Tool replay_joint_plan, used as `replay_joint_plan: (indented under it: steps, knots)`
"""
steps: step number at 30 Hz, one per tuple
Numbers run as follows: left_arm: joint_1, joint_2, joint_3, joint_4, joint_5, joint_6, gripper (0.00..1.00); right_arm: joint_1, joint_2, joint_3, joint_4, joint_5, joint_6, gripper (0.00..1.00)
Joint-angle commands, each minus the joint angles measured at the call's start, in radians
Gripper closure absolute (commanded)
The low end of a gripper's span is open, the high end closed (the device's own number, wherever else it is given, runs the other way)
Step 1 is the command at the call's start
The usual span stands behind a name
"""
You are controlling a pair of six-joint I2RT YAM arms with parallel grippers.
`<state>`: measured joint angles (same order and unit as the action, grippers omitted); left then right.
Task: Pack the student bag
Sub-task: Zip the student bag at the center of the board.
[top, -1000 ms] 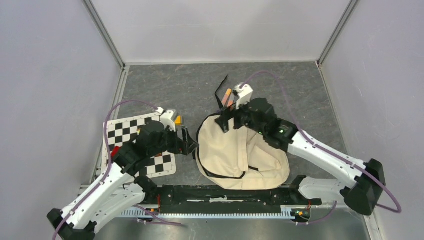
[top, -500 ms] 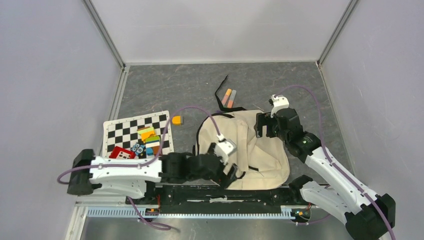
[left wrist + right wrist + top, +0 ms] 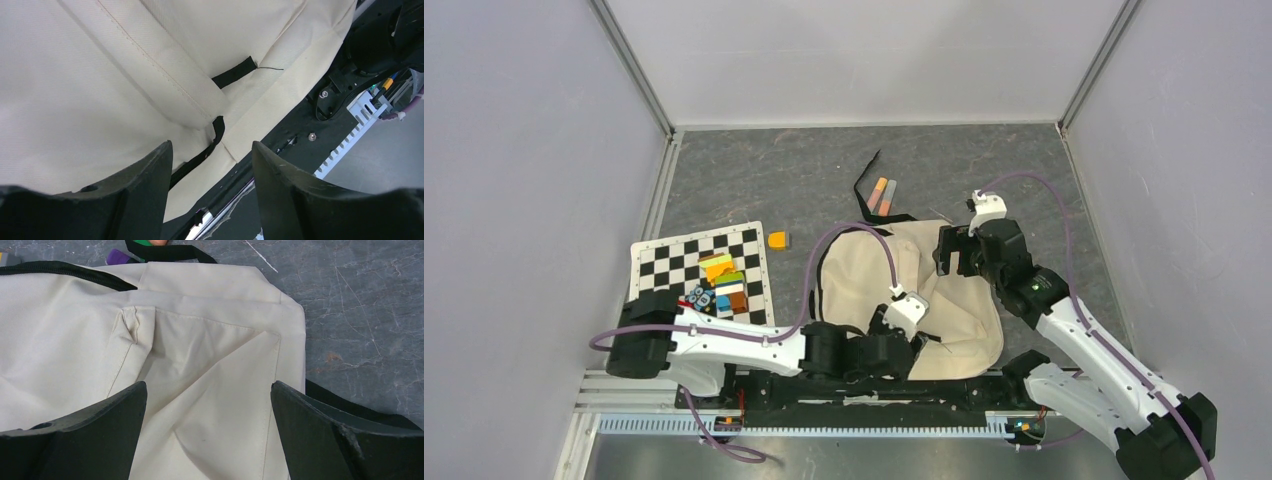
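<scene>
The student bag [image 3: 864, 280] is a cream backpack with black straps, lying flat in the middle of the floor. My left gripper [image 3: 916, 347] is open over the bag's near edge. In the left wrist view its jaws [image 3: 212, 150] straddle a black strap [image 3: 200, 157] on the cream fabric [image 3: 100, 75], holding nothing. My right gripper [image 3: 952, 262] is open above the bag's far right corner. In the right wrist view its jaws [image 3: 207, 385] frame bare cream fabric [image 3: 200, 340], empty. The black zipper [image 3: 65, 272] runs at the upper left.
A black-and-white checkered mat [image 3: 664, 258] lies at the left with a stack of coloured blocks [image 3: 722, 278]. An orange block [image 3: 777, 239] sits beside it. Orange and grey markers [image 3: 882, 195] and a loose black strap [image 3: 864, 180] lie beyond the bag. The black base rail [image 3: 824, 390] runs along the near edge.
My left arm has swung from the mat, uncovering the blocks, rightward along the bag's near edge. My right gripper has moved from the bag's far left top to its far right corner.
</scene>
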<state>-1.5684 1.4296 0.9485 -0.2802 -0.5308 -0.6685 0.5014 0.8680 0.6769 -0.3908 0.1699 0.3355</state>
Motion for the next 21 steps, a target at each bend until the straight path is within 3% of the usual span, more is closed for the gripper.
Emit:
replay_joint_plan:
  steps: [1, 7, 14, 19, 21]
  knots:
    - [-0.004, 0.042, 0.023, 0.069, -0.029, -0.08, 0.37, -0.004, -0.02, -0.005, 0.025, 0.012, 0.021, 0.02]
    - [-0.004, 0.125, 0.079, 0.029, -0.025, -0.089, 0.51, -0.004, -0.026, -0.008, 0.026, 0.002, 0.026, 0.02]
    - [-0.003, 0.17, 0.117, -0.016, -0.037, -0.096, 0.59, -0.004, -0.034, -0.006, 0.028, 0.001, 0.024, 0.02]
    - [-0.001, 0.166, 0.117, -0.045, -0.065, -0.117, 0.9, -0.004, -0.037, -0.001, 0.028, -0.019, -0.007, 0.02]
    - [0.006, 0.136, 0.099, -0.065, -0.086, -0.139, 0.98, -0.004, -0.044, 0.005, 0.027, -0.033, -0.028, 0.02]
